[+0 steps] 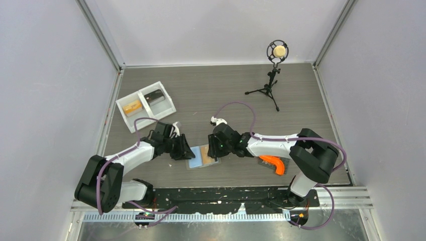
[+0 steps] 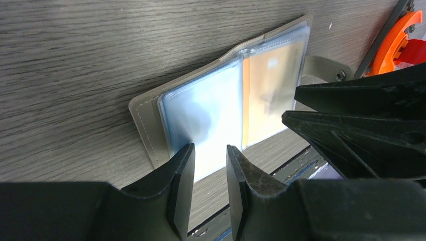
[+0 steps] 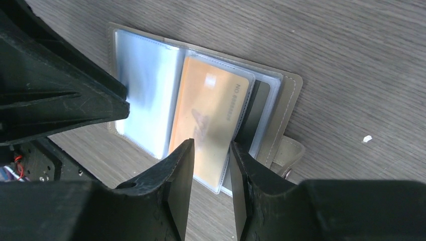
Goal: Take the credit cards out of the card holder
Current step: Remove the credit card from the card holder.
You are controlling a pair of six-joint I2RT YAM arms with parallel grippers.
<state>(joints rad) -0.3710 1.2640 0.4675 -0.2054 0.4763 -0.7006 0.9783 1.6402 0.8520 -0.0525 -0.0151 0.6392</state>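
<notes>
**Wood-grain surface, wallet spread open between both hands**

Near the surface's (image 1: 211, 90) front edge the card holder (image 1: 202, 157) lies open and flat, blue panel left, orange card (image 3: 211, 120) right, still sleeved, with a dark card (image 3: 258, 100) behind it. Left hand (image 2: 210, 150) has its fingers narrowly apart over the blue panel's edge. Right hand (image 3: 212, 145) has its fingers narrowly apart at the orange card's edge; whether they touch it I cannot tell. Bare surface stretches beyond, towards the white tray (image 1: 145, 105).
</notes>
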